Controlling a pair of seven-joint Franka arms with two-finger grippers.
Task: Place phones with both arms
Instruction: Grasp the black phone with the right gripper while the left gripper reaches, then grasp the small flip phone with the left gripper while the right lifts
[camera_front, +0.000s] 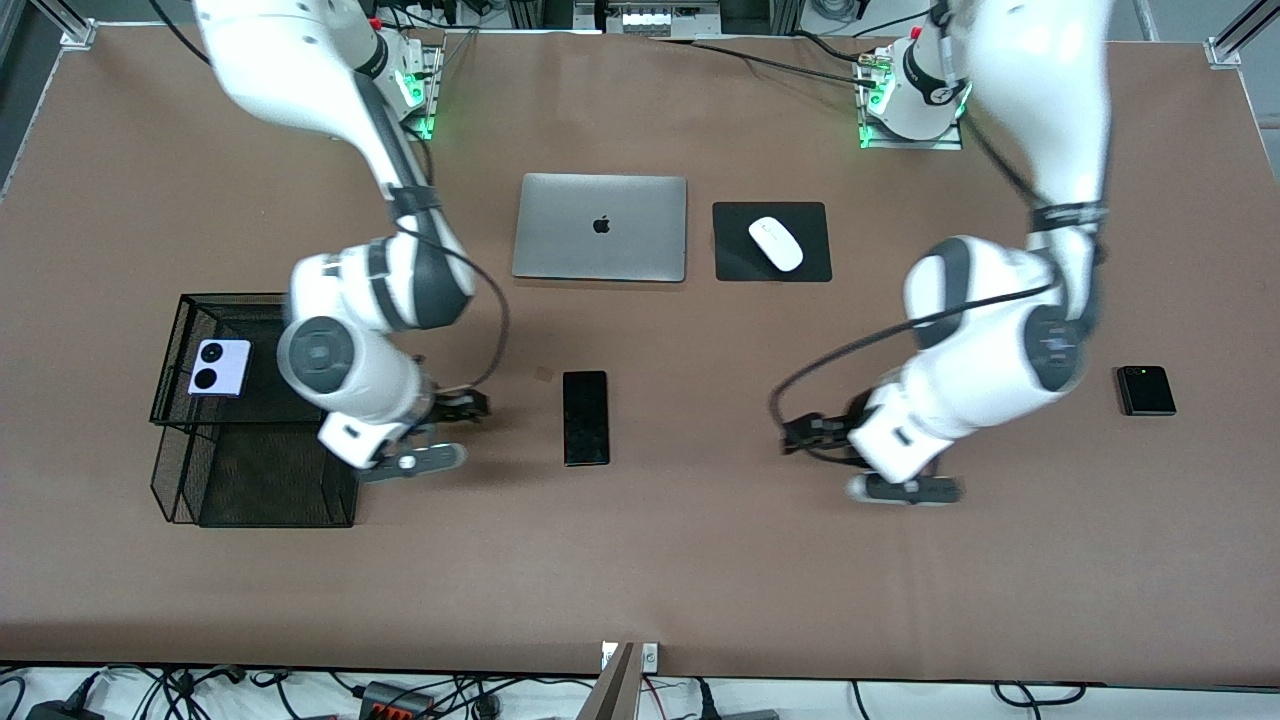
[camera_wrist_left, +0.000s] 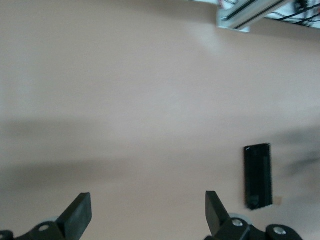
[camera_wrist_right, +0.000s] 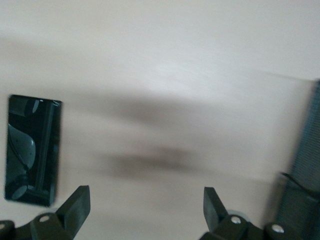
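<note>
The brown worktop (camera_front: 640, 560) carries everything, with the two robot bases along its edge farthest from the front camera.

The right arm (camera_front: 360, 300) reaches down toward its own end of the worktop, and the right gripper (camera_wrist_right: 145, 210) hangs over bare surface between the mesh basket and the long black phone; its jaws stand wide apart and hold nothing. The left arm (camera_front: 1010, 310) bends down at its end, and the left gripper (camera_wrist_left: 148, 215) hangs over bare worktop between the long black phone and the small black flip phone, jaws likewise spread wide and empty.

A black wire mesh basket (camera_front: 175, 470) with two compartments sits near the right arm's end of the worktop. A closed silver laptop (camera_front: 600, 228) lies near the middle, toward the bases, with a black mouse pad (camera_front: 735, 255) beside it bearing a white mouse (camera_front: 775, 243).

The long black phone (camera_front: 586, 418) lies flat near the worktop's centre, nearer the front camera than the laptop. The lavender flip phone (camera_front: 220, 367) lies in the basket's compartment farther from the front camera. The small black flip phone (camera_front: 1146, 390) lies flat on the worktop toward the left arm's end.
</note>
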